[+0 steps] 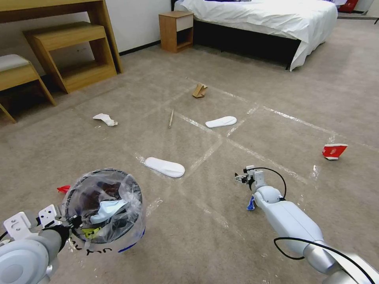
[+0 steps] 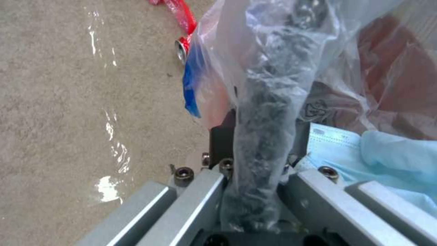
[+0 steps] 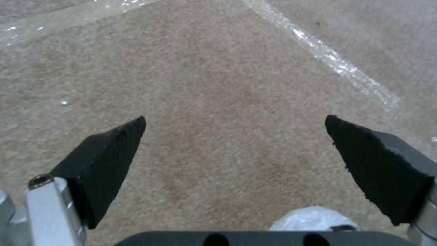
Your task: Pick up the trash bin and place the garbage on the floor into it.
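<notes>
My left gripper [image 1: 73, 223] is shut on the rim of the trash bin [image 1: 104, 209], a dark bucket in a crinkly clear bag, held at the lower left; the left wrist view shows the bagged rim [image 2: 264, 136] pinched between the jaws. My right gripper [image 1: 241, 177] hangs open over bare floor [image 1: 221, 221], its pads [image 3: 114, 150] wide apart. Garbage lies around: two white slippers [image 1: 164, 167] [image 1: 221, 122], crumpled paper [image 1: 105, 119], a stick [image 1: 171, 118], brown cardboard [image 1: 199, 90], a red carton [image 1: 334, 151], and a red wrapper [image 1: 63, 189] beside the bin.
A wooden desk and stool [image 1: 67, 51] stand at the back left, a nightstand [image 1: 176, 30] and a white bed [image 1: 268, 19] at the back. A pale blue mask [image 2: 387, 153] lies inside the bin. A small blue-white scrap [image 1: 250, 204] rests under my right arm.
</notes>
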